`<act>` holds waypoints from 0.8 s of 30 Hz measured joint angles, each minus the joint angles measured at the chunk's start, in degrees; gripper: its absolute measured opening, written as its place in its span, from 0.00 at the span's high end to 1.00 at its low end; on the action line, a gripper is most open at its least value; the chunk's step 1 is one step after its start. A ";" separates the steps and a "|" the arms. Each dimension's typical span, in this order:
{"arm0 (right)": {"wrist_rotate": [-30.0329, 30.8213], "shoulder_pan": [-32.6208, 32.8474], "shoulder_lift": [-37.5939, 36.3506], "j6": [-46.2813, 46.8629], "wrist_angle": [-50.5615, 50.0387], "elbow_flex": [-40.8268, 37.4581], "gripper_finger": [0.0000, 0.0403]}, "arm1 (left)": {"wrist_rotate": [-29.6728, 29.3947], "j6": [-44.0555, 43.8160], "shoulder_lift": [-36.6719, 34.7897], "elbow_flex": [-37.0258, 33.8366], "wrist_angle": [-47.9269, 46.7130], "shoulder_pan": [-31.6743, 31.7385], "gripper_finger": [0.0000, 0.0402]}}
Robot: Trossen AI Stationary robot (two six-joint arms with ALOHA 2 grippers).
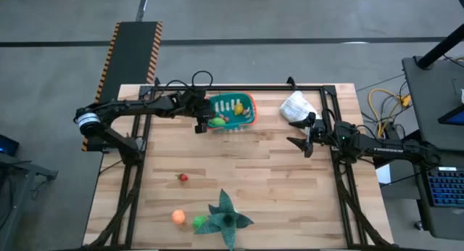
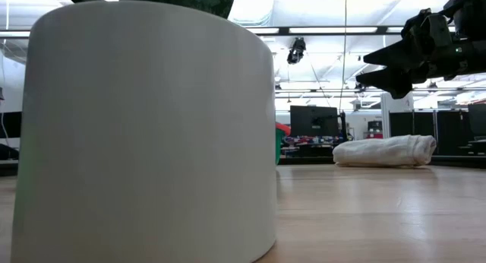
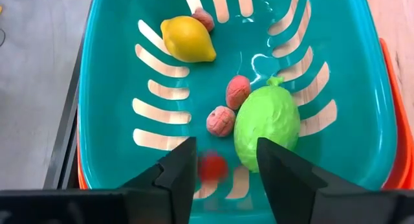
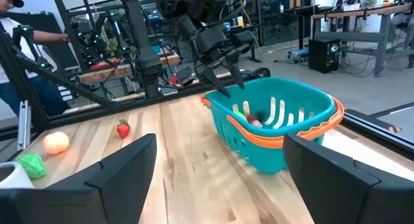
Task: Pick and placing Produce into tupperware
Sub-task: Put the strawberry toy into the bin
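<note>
In the tupperware (image 3: 110,75): one lemon (image 3: 187,39) | three pink pieces | left tool (image 3: 223,169) open, empty

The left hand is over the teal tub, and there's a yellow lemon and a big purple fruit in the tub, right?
Almost. The left hand is over the teal tub, and the yellow lemon is in it, but the big fruit is light green, not purple. The left wrist view shows it lying in the tub beside small pink pieces.
</note>
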 joint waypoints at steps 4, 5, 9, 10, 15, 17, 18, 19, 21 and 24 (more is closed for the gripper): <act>0.00 0.00 0.00 0.00 0.00 -0.02 0.19 | -0.02 -0.02 0.00 0.00 0.02 0.00 0.62; 0.00 -0.01 -0.01 -0.01 0.02 -0.02 0.19 | -0.02 -0.02 0.00 0.00 0.02 0.00 0.62; 0.02 0.00 -0.02 0.00 0.01 -0.02 0.19 | -0.07 -0.02 -0.39 -0.04 -0.01 0.00 0.62; 0.01 -0.01 -0.01 -0.01 0.01 -0.01 0.19 | -0.10 -0.02 -0.88 -0.07 -0.21 0.00 0.62; 0.00 -0.02 0.00 0.00 0.02 -0.01 0.19 | -0.17 -0.11 -5.71 -0.09 -0.26 -0.83 0.62; 0.00 -0.02 -0.01 -0.01 0.00 0.00 0.19 | -0.14 -0.09 -8.86 -0.07 -0.14 -1.45 0.62; 0.01 -0.01 -0.02 0.00 0.00 -0.02 0.19 | -0.15 -0.10 -10.57 -0.07 -0.20 -1.74 0.62; 0.00 -0.01 -0.01 -0.01 0.00 -0.01 0.19 | -0.13 -0.12 -12.27 -0.07 -0.30 -2.07 0.62; 0.00 -0.02 -0.02 0.00 0.00 0.00 0.19 | -0.17 -0.13 -16.04 -0.08 -0.51 -3.11 0.62; 0.02 0.00 -0.02 0.00 0.00 -0.02 0.19 | -0.09 -0.18 -21.82 -0.07 -1.51 -4.99 0.62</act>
